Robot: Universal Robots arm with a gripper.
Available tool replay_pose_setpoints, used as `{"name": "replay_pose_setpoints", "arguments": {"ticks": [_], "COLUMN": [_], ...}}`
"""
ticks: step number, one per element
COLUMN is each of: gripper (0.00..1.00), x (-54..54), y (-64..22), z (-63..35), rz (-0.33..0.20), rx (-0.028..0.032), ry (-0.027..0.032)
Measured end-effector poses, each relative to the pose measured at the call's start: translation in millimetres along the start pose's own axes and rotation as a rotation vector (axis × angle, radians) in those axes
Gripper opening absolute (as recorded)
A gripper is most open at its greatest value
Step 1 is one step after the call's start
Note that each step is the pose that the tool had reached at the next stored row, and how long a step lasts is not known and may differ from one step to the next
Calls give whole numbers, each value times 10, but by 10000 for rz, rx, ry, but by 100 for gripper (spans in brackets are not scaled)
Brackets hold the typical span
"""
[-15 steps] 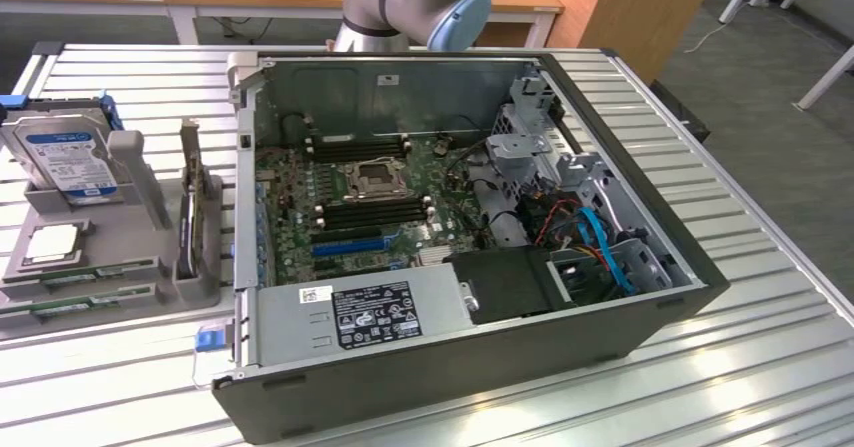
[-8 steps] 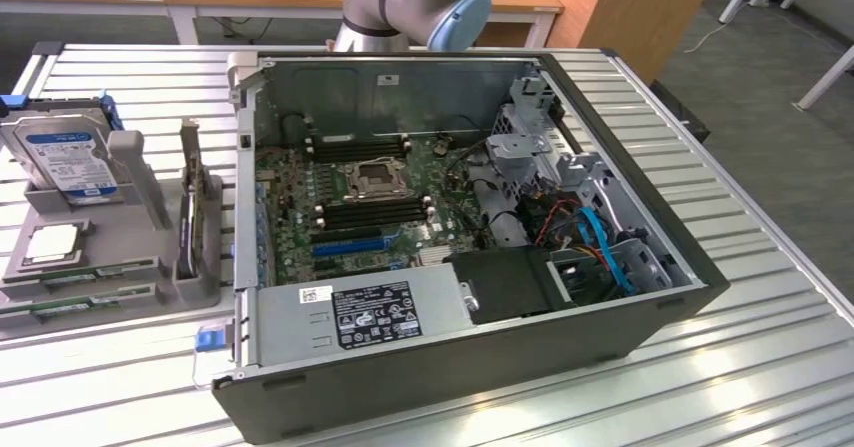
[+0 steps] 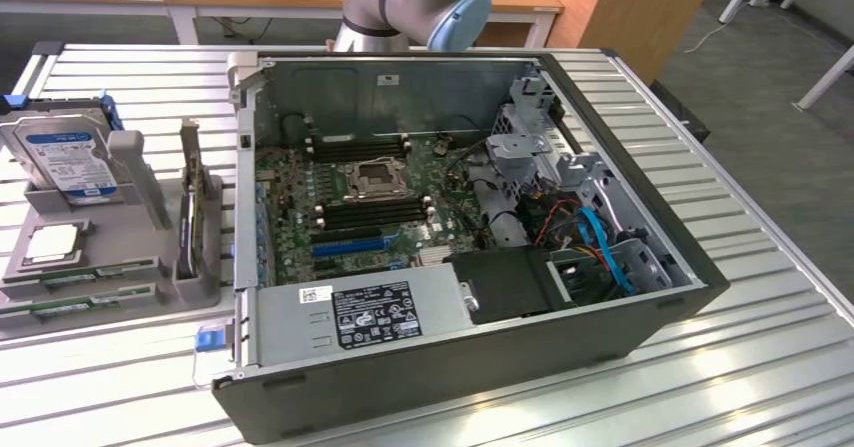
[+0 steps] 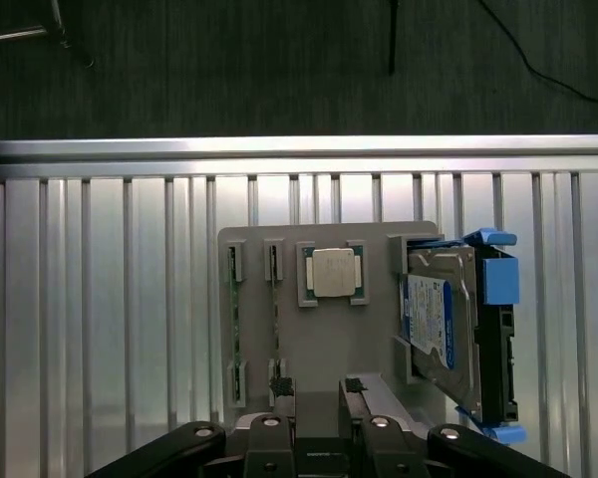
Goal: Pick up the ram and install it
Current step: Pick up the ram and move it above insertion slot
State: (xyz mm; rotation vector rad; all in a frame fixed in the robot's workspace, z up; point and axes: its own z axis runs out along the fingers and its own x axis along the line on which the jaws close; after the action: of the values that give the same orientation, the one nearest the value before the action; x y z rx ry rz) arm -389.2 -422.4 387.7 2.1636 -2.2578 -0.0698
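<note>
The claw [image 4: 317, 388] hangs open, gripping nothing, over the edge of a gray holder [image 4: 319, 344] on the bench [image 4: 100, 329]. The ram [image 4: 236, 324] stands on edge in the holder, near the silver chip [image 4: 333, 272].

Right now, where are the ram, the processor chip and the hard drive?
ram [image 4: 235, 319]: wrist view, middle of its thin green edge.
processor chip [image 4: 333, 272]: wrist view, silver lid.
hard drive [image 4: 431, 324]: wrist view, blue-and-white label.
</note>
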Motion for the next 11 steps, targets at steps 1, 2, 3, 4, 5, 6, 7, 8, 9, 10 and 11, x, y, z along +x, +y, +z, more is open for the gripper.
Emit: {"name": "replay_pose_setpoints", "arguments": {"ticks": [1, 2, 3, 4, 5, 6, 7, 8, 9, 10, 11], "gripper": [31, 31, 31, 31, 31, 31, 31, 31, 31, 31, 31], "x": [0, 0, 0, 0, 0, 0, 0, 0, 0, 0, 1], "y": [0, 0, 0, 0, 0, 0, 0, -1, -1, -1, -1], "z": [0, 0, 0, 0, 0, 0, 2, 5, 10, 16, 25], "rz": [0, 0, 0, 0, 0, 0, 1, 0, 0, 0, 0], "rx": [0, 0, 0, 0, 0, 1, 0, 1, 1, 0, 0], "ry": [0, 0, 0, 0, 0, 0, 0, 0, -1, 0, 0]}}
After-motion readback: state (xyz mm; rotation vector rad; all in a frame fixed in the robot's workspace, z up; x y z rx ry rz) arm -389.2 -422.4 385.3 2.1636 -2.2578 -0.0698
